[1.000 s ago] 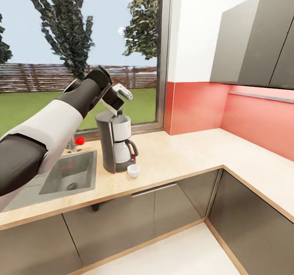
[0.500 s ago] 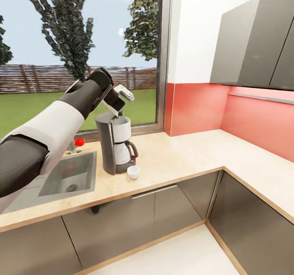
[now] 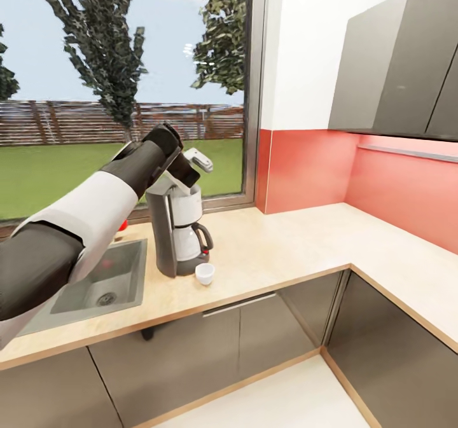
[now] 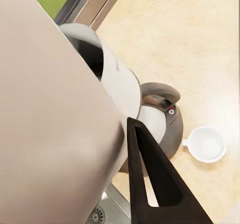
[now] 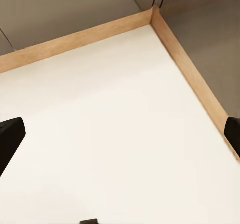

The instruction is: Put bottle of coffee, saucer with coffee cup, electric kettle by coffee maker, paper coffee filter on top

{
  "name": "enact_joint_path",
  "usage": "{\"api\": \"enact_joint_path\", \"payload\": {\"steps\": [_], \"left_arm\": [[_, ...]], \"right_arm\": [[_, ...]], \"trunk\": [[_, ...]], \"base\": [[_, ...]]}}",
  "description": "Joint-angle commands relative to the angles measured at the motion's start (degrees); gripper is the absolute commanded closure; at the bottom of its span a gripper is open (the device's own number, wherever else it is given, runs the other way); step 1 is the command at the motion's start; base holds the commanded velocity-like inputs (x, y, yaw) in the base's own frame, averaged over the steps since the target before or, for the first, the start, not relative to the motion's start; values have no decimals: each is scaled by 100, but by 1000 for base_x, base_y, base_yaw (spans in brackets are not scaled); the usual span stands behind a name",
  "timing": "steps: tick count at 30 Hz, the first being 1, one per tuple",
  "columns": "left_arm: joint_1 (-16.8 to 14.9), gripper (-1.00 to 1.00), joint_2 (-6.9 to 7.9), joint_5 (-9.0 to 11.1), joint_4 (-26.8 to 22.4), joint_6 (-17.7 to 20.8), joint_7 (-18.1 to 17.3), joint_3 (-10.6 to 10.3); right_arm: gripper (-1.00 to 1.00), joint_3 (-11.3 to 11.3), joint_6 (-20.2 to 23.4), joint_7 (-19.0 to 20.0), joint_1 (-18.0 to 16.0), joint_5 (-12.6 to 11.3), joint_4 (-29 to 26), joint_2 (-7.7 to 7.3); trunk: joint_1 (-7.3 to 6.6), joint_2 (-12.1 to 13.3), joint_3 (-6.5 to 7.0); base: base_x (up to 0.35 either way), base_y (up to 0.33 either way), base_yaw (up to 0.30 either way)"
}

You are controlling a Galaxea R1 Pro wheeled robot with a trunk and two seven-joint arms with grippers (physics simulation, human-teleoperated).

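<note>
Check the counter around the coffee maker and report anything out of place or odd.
Nothing is spilled, tipped or damaged. The coffee maker stands upright by the sink. One gap against the setup: the cup sits upright directly on the counter, with no saucer under it. The left gripper hovers at the machine's top.

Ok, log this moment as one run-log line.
left claw: holding paper coffee filter above coffee maker | right claw: open, over floor | coffee cup: on countertop, no saucer

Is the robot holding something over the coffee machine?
Cannot tell. The left gripper sits over the coffee maker, a pale blurry surface beside its finger. The right gripper's fingers are spread, holding nothing.
</note>
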Motion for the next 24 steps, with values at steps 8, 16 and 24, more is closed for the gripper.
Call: {"api": "enact_joint_path", "payload": {"steps": [8, 16, 24], "left_arm": [[0, 100, -96, -14, -24, -11, -16, -61], [0, 100, -149, -857, -19, 0, -18, -73], [-3, 100, -152, -954, -15, 1, -15, -118]], "right_arm": [[-100, -26, -19, 1, -2, 36, 5, 2], [-100, -26, -19, 1, -2, 38, 5, 2], [-100, -26, -19, 1, -2, 44, 5, 2]], "trunk": [[2, -5, -2], [2, -5, -2], [2, -5, -2]], "base": [[16, -5, 0], [0, 0, 0], [0, 0, 0]]}}
